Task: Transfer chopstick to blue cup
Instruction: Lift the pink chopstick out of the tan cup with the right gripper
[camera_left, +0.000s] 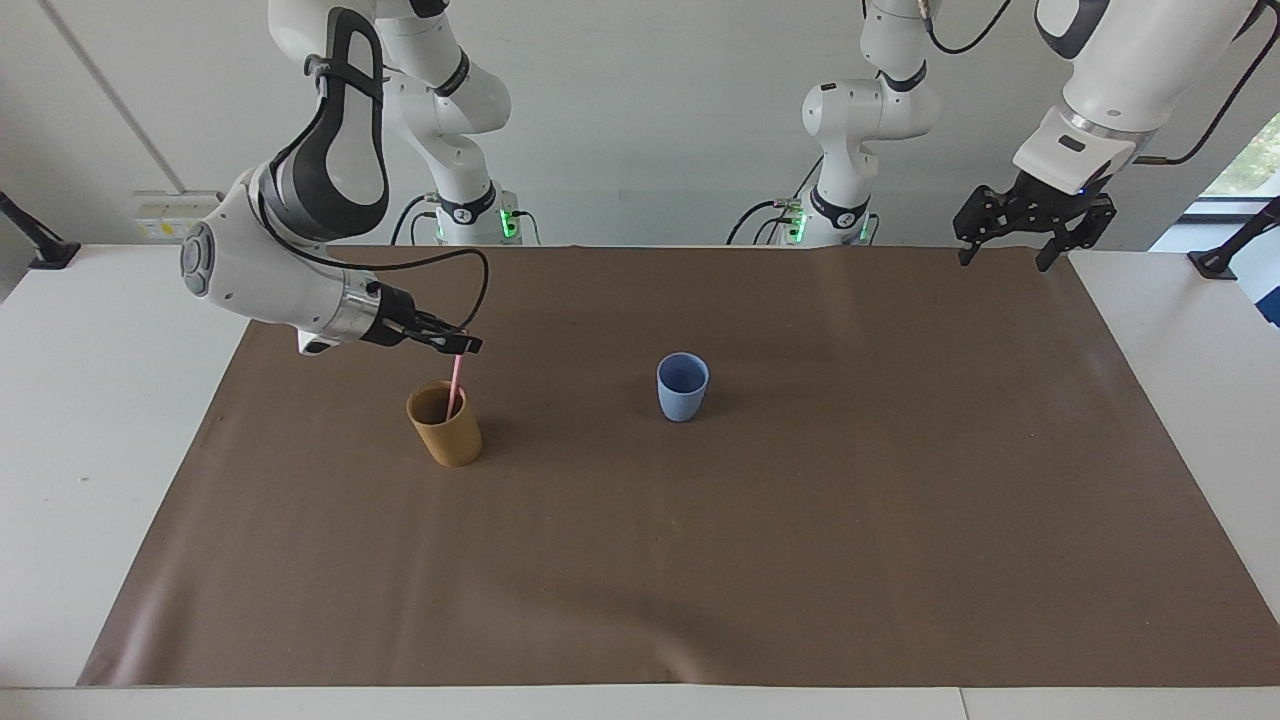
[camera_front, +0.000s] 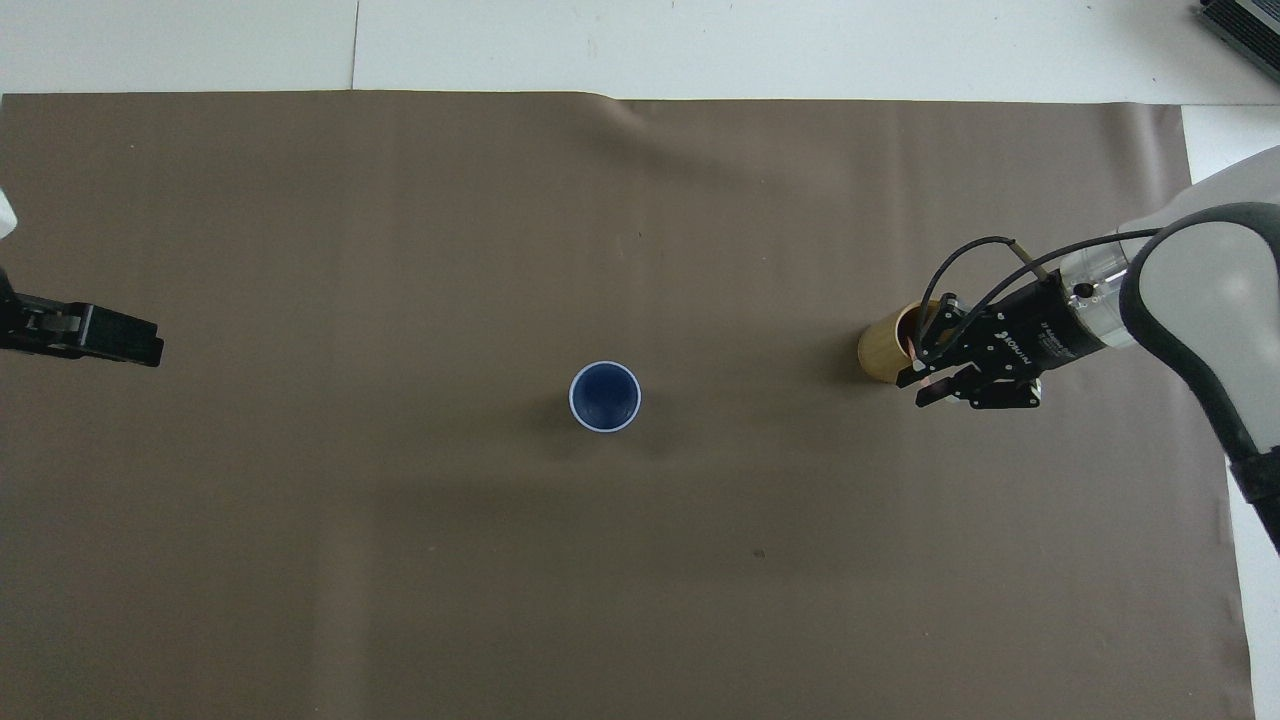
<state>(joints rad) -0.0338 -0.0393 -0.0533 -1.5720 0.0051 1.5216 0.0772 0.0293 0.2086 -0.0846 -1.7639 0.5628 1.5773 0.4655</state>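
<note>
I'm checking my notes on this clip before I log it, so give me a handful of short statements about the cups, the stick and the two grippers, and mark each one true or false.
1. The thin pale pink stick stands with its lower end inside the tan-brown cylindrical cup. True.
2. The right gripper is closed on the stick's upper end, over the tan-brown cup. True.
3. The small light blue tapered cup already holds the stick. False: it is empty.
4. The left gripper hangs over the blue cup. False: it waits in the air at the left arm's end of the brown mat.
5. The blue cup lies tipped over. False: it stands upright.
</note>
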